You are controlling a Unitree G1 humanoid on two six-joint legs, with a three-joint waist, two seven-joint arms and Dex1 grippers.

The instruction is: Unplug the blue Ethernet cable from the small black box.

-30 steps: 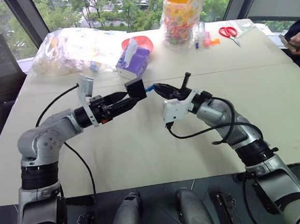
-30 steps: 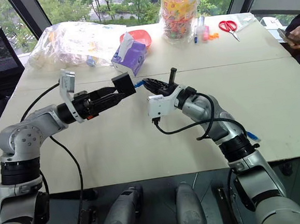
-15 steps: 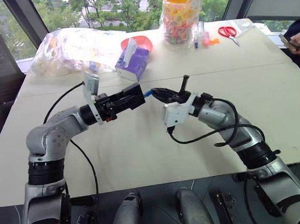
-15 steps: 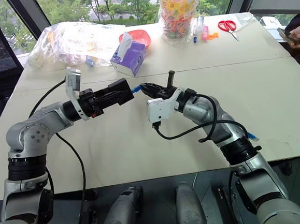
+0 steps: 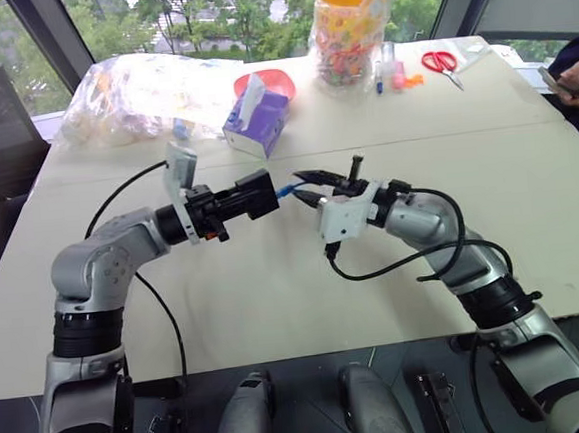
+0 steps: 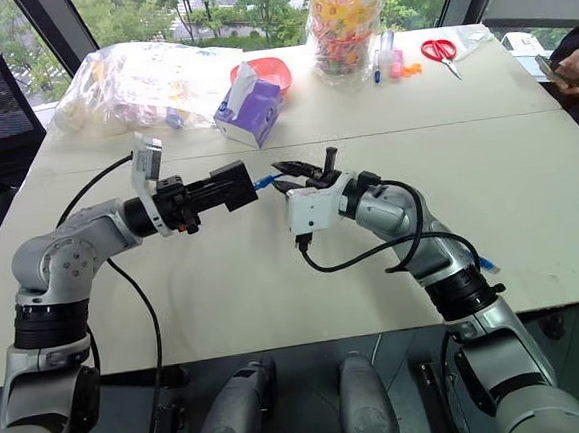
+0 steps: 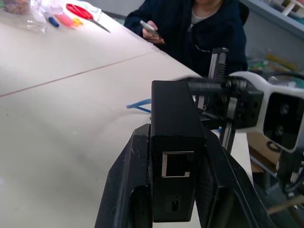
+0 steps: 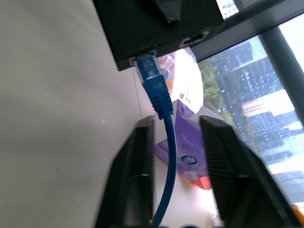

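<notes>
Box: small black box (image 7: 173, 142), rigid, light; left gripper (image 5: 230, 197) clamped on its sides.
Cable: blue Ethernet cable (image 8: 159, 102) limp, plugged; grip the boot.
Right gripper (image 8: 173, 161): fingers apart, straddling cable.

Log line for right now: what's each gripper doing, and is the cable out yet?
left gripper: shut on black box | right gripper: open around blue cable | plug: still in box | task: not done

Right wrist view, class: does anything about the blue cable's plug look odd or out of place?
No. The blue Ethernet cable remains plugged into the small black box, and the right tool stands open around the cord, gripping nothing. The left tool clamps the box.
</notes>
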